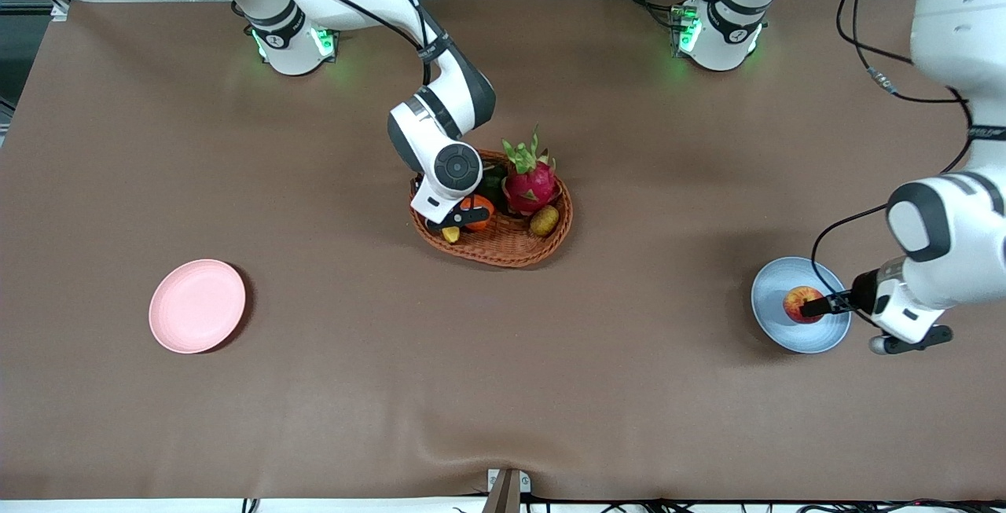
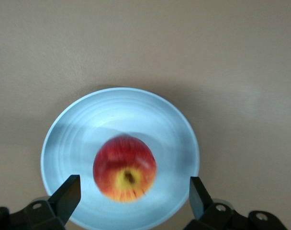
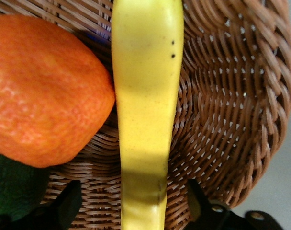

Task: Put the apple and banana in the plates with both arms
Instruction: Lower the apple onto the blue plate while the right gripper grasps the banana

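Observation:
The red apple (image 1: 801,303) with a yellow patch lies in the light blue plate (image 1: 774,329) at the left arm's end of the table. My left gripper (image 1: 817,307) is open just above it; in the left wrist view the apple (image 2: 124,167) lies on the plate (image 2: 83,129) between the spread fingers, apart from both. The yellow banana (image 3: 145,110) lies in the wicker basket (image 3: 222,105) beside the orange fruit (image 3: 45,91). My right gripper (image 1: 456,224) is low in the basket (image 1: 503,250), open, its fingers on either side of the banana. The pink plate (image 1: 197,305) stands empty toward the right arm's end.
The basket also holds a pink dragon fruit (image 1: 530,183), an orange fruit (image 1: 477,210), a small brownish fruit (image 1: 544,220) and a dark green fruit (image 3: 14,189). Brown cloth covers the table.

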{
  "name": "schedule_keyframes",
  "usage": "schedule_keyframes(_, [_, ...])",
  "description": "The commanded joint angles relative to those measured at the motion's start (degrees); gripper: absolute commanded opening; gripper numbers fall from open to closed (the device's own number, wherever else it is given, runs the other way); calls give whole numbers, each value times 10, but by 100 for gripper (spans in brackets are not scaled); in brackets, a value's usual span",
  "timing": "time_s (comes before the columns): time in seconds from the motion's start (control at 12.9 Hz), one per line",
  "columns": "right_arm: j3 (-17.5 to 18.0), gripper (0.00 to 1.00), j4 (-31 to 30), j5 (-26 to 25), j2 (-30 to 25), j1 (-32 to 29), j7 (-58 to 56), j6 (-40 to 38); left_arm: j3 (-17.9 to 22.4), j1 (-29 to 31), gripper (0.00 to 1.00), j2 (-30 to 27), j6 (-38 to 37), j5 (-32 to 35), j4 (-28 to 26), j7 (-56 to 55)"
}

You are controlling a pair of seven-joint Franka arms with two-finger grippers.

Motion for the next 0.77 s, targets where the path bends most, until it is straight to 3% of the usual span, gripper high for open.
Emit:
schedule_keyframes(0.0, [-6,25,-7,-9,2,11,22,8,-1,-3,100,-74,-58,-10,-10,-4])
schedule_keyframes(0.08, [-6,9,-8,-9,2,11,37,15,-1,-3,100,-95,-72,-10,-10,-5])
schedule_keyframes(0.15, [-6,0,-8,-9,2,12,47,17,-2,-3,100,-117,-86,-7,-9,-6])
schedule_keyframes(0.46, [-8,0,0,-9,-39,-6,50,-21,-14,-4,100,-200,-142,1,-9,-23])
schedule_keyframes(0.7, [-8,0,45,-8,-70,-38,50,-89,-40,-4,100,-256,-182,59,-5,-58])
